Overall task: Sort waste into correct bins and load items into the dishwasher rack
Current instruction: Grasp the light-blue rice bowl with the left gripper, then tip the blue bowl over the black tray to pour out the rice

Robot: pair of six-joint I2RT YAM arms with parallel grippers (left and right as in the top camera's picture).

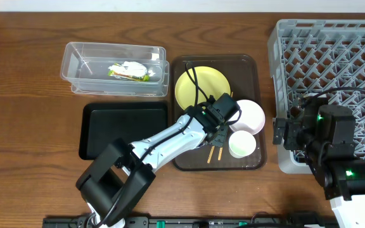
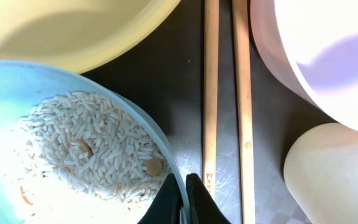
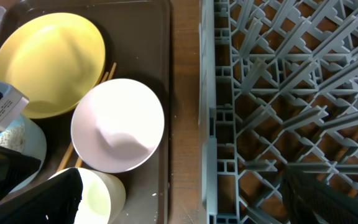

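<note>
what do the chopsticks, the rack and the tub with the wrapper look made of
The chopsticks look like wood or bamboo: tan, matte, faintly streaked lengthwise. The dishwasher rack seems to be moulded grey plastic, a dull lattice with pegs. The tub holding the wrapper is probably clear plastic: see-through walls, glossy rims.

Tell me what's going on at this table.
The left gripper is pinching the rim of the blue bowl, which holds rice scraps, on the brown tray. The yellow plate, pink-white bowl, cup and chopsticks also sit on that tray. The right gripper hangs open at the left edge of the grey rack, where no dishes show yet. The wrapper already lies in the clear tub.
</note>
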